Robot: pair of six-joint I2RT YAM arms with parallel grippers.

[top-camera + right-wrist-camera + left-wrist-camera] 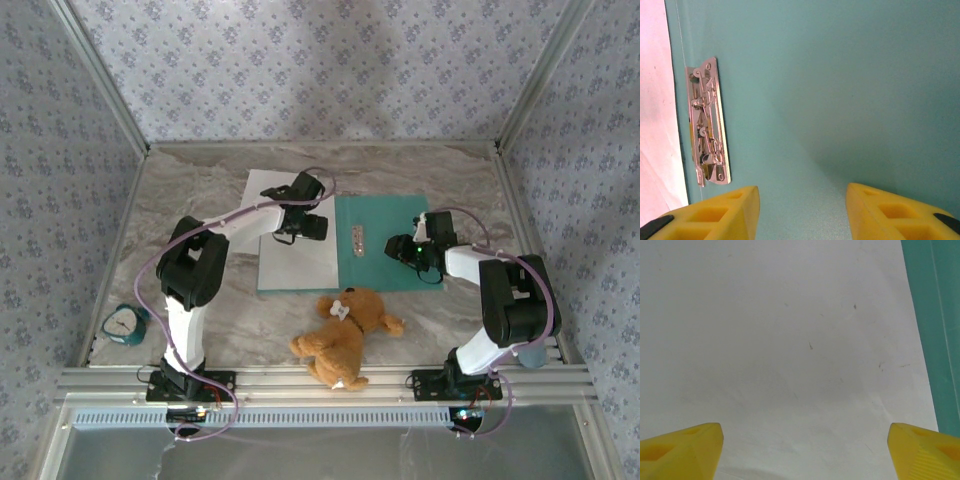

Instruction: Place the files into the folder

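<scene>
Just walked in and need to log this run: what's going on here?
The robot's left claw hangs open over white rectangular paper sheets lying across the left half of an open, thin teal-green card folder. Its right claw hangs open over the bare right half, beside the small metal clip. Neither holds anything.

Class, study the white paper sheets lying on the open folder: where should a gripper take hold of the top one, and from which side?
Grip its far edge, coming in low from the far side. The paper sheets lie flat and thin, so a top-down pinch finds nothing; the far edge seems to jut past the folder, probably leaving room for a finger beneath.
</scene>
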